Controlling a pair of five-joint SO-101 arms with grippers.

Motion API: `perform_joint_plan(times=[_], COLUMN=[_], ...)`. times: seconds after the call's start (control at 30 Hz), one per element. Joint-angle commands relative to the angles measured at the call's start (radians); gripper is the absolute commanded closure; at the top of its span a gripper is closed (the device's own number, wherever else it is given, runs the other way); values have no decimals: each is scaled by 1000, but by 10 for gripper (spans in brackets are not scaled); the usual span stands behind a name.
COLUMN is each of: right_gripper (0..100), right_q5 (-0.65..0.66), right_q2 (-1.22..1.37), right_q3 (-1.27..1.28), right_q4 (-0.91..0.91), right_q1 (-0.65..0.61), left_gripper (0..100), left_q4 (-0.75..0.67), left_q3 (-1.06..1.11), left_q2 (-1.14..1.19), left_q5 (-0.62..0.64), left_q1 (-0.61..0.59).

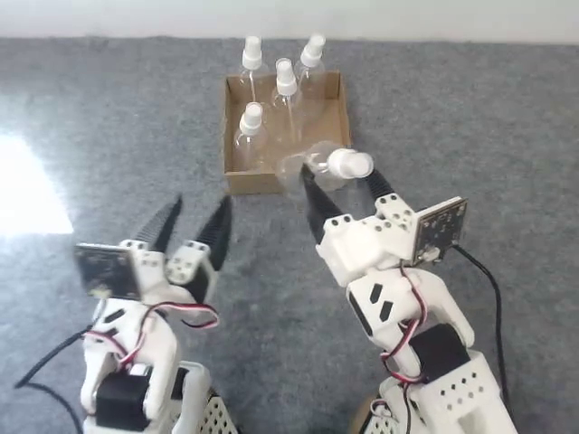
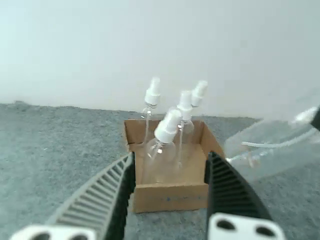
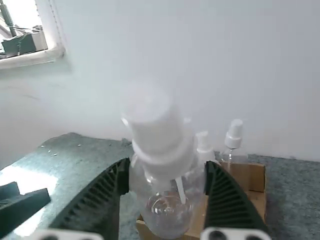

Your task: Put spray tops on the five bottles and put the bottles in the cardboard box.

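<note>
The step in hand, as I judge it, is setting the fifth bottle (image 1: pixel 309 167) into the cardboard box (image 1: pixel 249 183), where four capped bottles (image 1: pixel 251 127) stand upright. The right gripper (image 1: pixel 348 192) pinches this last bottle around its neck. Its spray top (image 1: pixel 350 165) is fitted, and the bottle is tilted over above the box's near right corner.

To do it well, the bottle should first be brought upright. It can then be carried over the free space in the near right part of the box and lowered straight down so it knocks none of the others. The jaws should part only once the base rests on the box floor, then lift clear. The clear plastic looks light and likely to tip if let go at a lean.

The right arm stretches forward toward the box, fingers pointing at its near wall. The left gripper (image 1: pixel 192 226) sits back from the box on the near left side, over the grey counter (image 1: pixel 109 136), jaws spread, holding nothing and aimed at the box
</note>
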Motion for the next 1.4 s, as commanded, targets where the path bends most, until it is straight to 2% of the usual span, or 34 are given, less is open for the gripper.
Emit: perform_joint_plan(times=[0.0, 0.13, 0.33, 0.57, 0.87, 1.1, 1.37], right_gripper=[905, 905, 905, 905, 905, 905, 905], right_q5=[2, 54, 66, 69, 71, 72, 161], right_q2=[-18, -18, 56, 302, 650, 839, 1009], right_q3=[-71, -78, -127, -264, -440, -566, -695], right_q4=[-4, -7, 2, 2, 2, -5, -7], right_q1=[56, 62, 116, 177, 171, 176, 176], left_gripper=[793, 791, 792, 793, 793, 792, 792], left_q4=[-64, -74, -124, -166, -166, -169, -169], left_q3=[-42, -42, -10, 18, 18, 15, 15], left_q2=[-3, -3, -2, -2, -2, -2, -2], left_q5=[95, 150, 155, 155, 157, 204, 206], left_q1=[-170, -256, -261, -265, -272, -334, -344])
